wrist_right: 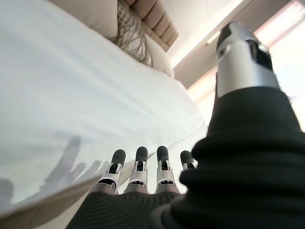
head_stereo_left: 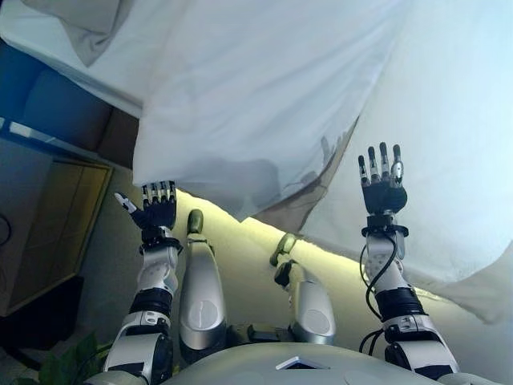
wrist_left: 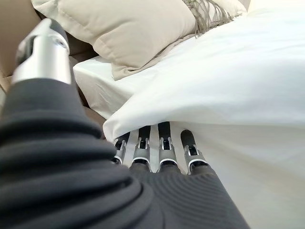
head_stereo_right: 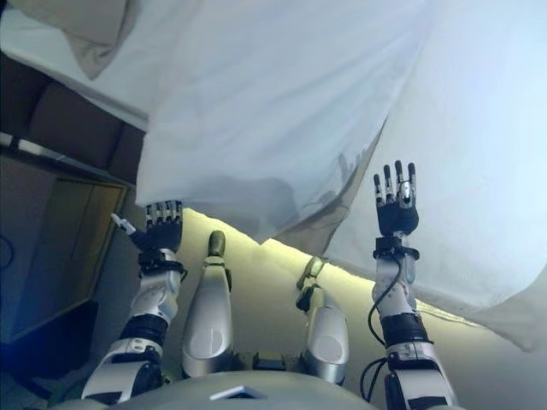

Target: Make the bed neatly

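White duvet (head_stereo_left: pixel 264 96) spread over the bed (wrist_left: pixel 90 76), with one loose corner hanging down over the near edge, between the two arms. Beige pillows (wrist_left: pixel 128 28) at the head of the bed, partly on top of the sheet.

Left hand (head_stereo_left: pixel 157 210) raised just at the hanging hem of the duvet; fingers (wrist_left: pixel 164 143) straight, with tips going under the fold of cloth, thumb apart and to the side. Nothing pinched or curled round, so released, only touching. Right hand (head_stereo_left: pixel 383 191) also raised, in front of the duvet on the other side of the hanging corner; fingers (wrist_right: pixel 138 164) straight and spread, holding nothing, apart from the cloth as far as can be seen.

Judging by the folds and the sagging corner: soft, light, with no stiffness, likely to follow any pull and to wrinkle easily. Probably a little slippery between smooth fingers, so a flat push may slide off. Best to take hold at the hem, near the drooping corner and again further along the edge, pinching the cloth between thumb and fingers with both hands, then to pull evenly so that the edge lies straight. Uneven pulling would likely drag the duvet askew.
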Controlling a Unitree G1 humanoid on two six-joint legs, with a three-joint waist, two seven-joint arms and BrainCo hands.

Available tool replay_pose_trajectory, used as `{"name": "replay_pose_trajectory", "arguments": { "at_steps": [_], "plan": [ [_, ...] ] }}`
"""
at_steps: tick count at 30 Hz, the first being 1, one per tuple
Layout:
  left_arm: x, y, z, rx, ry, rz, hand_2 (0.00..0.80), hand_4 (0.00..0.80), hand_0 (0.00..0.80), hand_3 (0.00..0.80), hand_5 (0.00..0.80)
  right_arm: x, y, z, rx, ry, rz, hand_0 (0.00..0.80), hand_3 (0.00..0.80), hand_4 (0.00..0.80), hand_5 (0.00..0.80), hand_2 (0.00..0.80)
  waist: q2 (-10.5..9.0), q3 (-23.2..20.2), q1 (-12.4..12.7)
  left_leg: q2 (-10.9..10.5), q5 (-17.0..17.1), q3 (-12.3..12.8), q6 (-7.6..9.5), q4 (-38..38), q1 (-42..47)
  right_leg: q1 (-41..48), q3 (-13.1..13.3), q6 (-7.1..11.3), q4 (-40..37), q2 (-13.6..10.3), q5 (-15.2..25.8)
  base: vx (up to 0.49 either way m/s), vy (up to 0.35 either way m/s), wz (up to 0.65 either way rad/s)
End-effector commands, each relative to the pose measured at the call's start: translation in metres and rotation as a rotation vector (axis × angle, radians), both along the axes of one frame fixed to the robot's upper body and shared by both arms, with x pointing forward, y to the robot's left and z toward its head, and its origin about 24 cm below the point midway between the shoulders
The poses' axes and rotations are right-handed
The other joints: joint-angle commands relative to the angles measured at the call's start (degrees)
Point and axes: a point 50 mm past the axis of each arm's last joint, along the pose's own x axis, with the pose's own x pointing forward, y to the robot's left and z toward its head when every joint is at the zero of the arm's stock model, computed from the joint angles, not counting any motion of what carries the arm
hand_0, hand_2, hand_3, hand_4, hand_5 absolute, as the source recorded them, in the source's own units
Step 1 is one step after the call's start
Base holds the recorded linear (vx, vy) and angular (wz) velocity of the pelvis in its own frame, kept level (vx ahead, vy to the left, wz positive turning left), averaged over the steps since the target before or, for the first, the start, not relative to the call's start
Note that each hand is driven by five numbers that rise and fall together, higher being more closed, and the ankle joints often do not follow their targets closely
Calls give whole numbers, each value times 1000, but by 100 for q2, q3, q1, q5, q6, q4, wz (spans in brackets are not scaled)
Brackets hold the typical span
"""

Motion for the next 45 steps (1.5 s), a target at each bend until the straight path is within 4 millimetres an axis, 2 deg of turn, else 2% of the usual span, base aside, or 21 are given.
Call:
{"name": "replay_pose_trajectory", "arguments": {
  "at_steps": [1, 4, 10, 14, 19, 23, 32, 41, 45],
  "plan": [
    [-31, 50, -8, 135, 90, 123, 0, 0, 0, 0, 0, -19, -24, 6, -33, -46, -104, 0, 0, 0, 0, 0, -1, -508, 177, -322, 425, 317, 411, -669, 352, 549, 102, 174, -221, -89, 161, 197, 60, 11],
    [-58, 48, -25, 181, 163, 59, 0, 0, 0, 0, 0, -34, -30, -8, -51, 24, -115, 0, 0, 0, 0, 0, 102, -831, 180, -333, 466, 379, 409, -1005, 813, 867, 122, 212, -428, -96, 166, 190, 84, 4],
    [-92, 37, -45, 180, 289, -43, 0, 0, 0, 0, 0, -52, -33, -25, -78, 134, -116, 0, 0, 0, 0, 0, 258, -1343, 236, -312, 499, 502, 404, -1325, 1417, 1238, 116, 243, -589, -98, 166, 162, 51, 1],
    [-105, 28, -51, 220, 329, -147, 0, 0, 0, 0, 0, -60, -33, -30, -94, 192, -126, 0, 0, 0, 0, 0, 327, -1625, 261, -311, 557, 561, 416, -1508, 1712, 1435, 101, 234, -680, -81, 159, 125, 19, -3],
    [-112, 26, -47, 275, 320, -246, 0, 0, 0, 0, 0, -67, -35, -36, -119, 244, -135, 0, 0, 0, 0, 0, 414, -1802, 277, -310, 583, 635, 427, -1649, 2009, 1623, 100, 196, -752, -38, 163, 60, -4, 2],
    [-107, 22, -38, 382, 285, -375, 0, 0, 0, 0, 0, -73, -39, -40, -142, 283, -137, 0, 0, 0, 0, 0, 474, -1919, 248, -300, 609, 698, 439, -1756, 2175, 1697, 118, 175, -757, -13, 157, 21, -6, -1],
    [-93, 11, -20, 336, 244, -472, 0, 0, 0, 0, 0, -79, -45, -43, -130, 306, -158, 0, 0, 0, 0, 0, 541, -2058, 171, -278, 629, 841, 438, -1906, 2362, 1763, 123, 157, -845, 47, 183, -9, -15, -2],
    [-65, -5, 19, 448, 61, -595, 0, 0, 0, 0, 0, -76, -42, -40, -129, 296, -157, 0, 0, 0, 0, 0, 579, -2135, 135, -256, 611, 893, 431, -1859, 2394, 1762, 141, 115, -838, 96, 184, -4, -7, -1],
    [-53, -13, 28, 463, 2, -620, 0, 0, 0, 0, 0, -73, -37, -41, -130, 302, -138, 0, 0, 0, 0, 0, 594, -2181, 85, -252, 612, 935, 426, -1884, 2431, 1773, 165, 108, -848, 112, 180, -2, -1, -1]
  ]
}}
